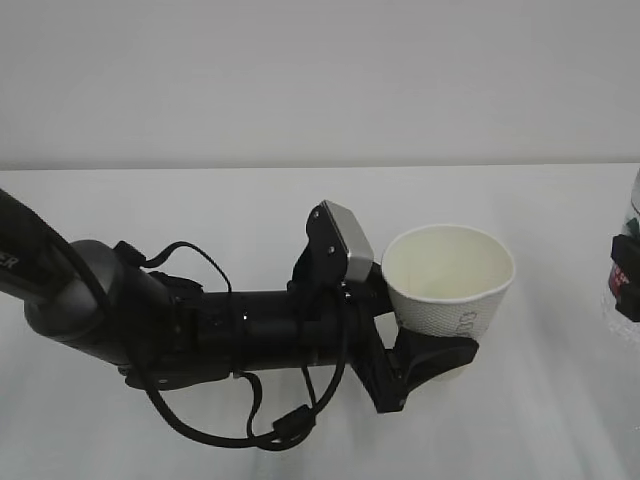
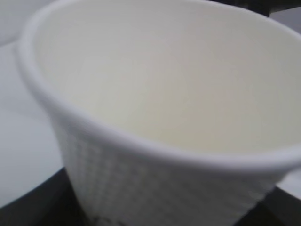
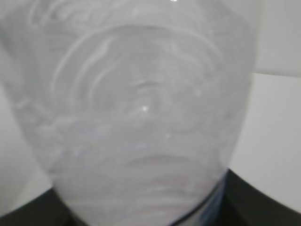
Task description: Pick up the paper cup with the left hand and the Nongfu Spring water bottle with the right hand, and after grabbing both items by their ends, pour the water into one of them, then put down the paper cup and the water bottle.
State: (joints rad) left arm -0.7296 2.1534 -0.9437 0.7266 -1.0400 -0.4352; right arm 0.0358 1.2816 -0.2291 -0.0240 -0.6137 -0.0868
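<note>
Gripping paper cup (image 1: 450, 285), bottle (image 1: 630, 270) at edge

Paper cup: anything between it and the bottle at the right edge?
Nothing visible. The paper cup, held in the left gripper, faces bare table up to the bottle, which the frame cuts off.

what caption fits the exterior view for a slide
Left gripper holds an empty paper cup above the table; bottle at right edge.

We see our black "PIPER" left arm (image 1: 150, 320) stretched toward three o'clock, its black two-finger gripper (image 1: 425, 350) clamped; our right gripper (image 1: 626, 275) grips too.
</note>
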